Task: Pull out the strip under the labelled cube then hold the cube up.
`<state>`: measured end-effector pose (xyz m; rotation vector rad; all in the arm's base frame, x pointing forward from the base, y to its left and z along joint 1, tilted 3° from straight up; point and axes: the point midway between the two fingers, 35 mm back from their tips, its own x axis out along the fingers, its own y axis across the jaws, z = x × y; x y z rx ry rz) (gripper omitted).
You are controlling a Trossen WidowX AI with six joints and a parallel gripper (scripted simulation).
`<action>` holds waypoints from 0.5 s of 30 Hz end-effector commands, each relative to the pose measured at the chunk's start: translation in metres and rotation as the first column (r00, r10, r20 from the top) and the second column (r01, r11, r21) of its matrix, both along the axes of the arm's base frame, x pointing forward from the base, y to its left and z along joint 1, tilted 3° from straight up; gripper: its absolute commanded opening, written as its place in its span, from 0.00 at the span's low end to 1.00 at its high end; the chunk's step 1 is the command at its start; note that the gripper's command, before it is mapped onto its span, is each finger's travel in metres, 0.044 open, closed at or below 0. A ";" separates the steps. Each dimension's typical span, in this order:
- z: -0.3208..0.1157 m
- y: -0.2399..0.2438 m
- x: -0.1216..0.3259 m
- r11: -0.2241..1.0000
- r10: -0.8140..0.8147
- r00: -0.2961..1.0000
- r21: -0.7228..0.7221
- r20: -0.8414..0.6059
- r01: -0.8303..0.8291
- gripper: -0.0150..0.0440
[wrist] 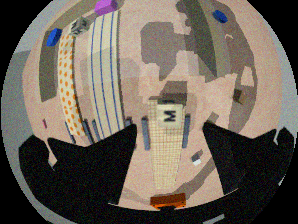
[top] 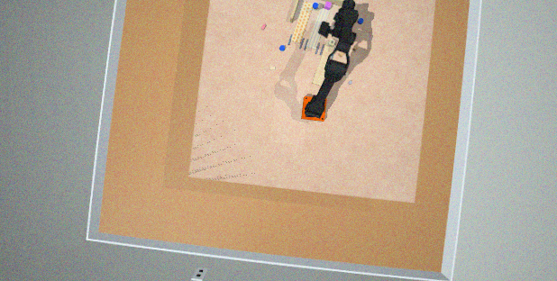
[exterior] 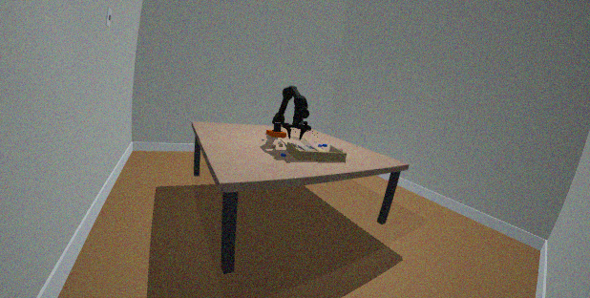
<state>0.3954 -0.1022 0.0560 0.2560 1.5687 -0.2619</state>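
The pale cube marked M (top: 332,42) (wrist: 170,116) rests on the far end of a grid-patterned strip (top: 319,75) (wrist: 165,162), label up. That strip runs between two blue-grey guides toward the arm's base. A blue-lined strip (wrist: 105,83) and an orange-dotted strip (top: 301,23) (wrist: 68,85) lie to the left in the wrist view. My gripper (exterior: 295,138) (wrist: 172,127) is open and empty, pointing down above the M cube, with a fingertip to either side of it in the wrist view. In the top view the arm hides the fingers.
An olive-walled frame (top: 296,5) (exterior: 315,157) (wrist: 48,77) surrounds the strips' far ends. A purple block (top: 328,5) (wrist: 106,6), a grey marked cube (wrist: 79,26) and a blue piece (top: 315,5) (wrist: 54,37) stand at its far side. Blue-grey guides (wrist: 146,134) (wrist: 186,131) flank the grid strip.
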 end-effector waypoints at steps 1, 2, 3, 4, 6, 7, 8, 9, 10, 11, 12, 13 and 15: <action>-0.005 -0.001 0.001 1.000 0.003 1.000 -0.003 0.001 -0.003 0.69; -0.007 -0.001 0.001 1.000 0.003 1.000 -0.003 0.001 -0.003 0.68; -0.008 -0.001 0.001 1.000 0.003 1.000 -0.003 0.001 -0.003 0.68; -0.010 -0.001 0.001 1.000 0.003 1.000 -0.003 0.001 -0.003 0.68; -0.013 -0.001 0.001 1.000 0.003 1.000 -0.003 0.001 -0.003 0.68; -0.015 -0.001 0.001 1.000 0.003 1.000 -0.003 0.001 -0.003 0.68; -0.016 -0.001 0.001 1.000 0.003 1.000 -0.003 0.001 -0.003 0.68; -0.018 -0.001 0.001 1.000 0.003 1.000 -0.003 0.001 -0.003 0.68; -0.020 -0.001 0.001 1.000 0.003 1.000 -0.003 0.001 -0.003 0.68; -0.021 -0.001 0.001 1.000 0.003 1.000 -0.003 0.001 -0.003 0.68; -0.023 -0.001 0.001 1.000 0.003 1.000 -0.003 0.001 -0.003 0.68; -0.025 -0.001 0.001 1.000 0.003 1.000 -0.003 0.001 -0.003 0.68; -0.028 -0.001 0.001 1.000 0.003 1.000 -0.003 0.001 -0.003 0.68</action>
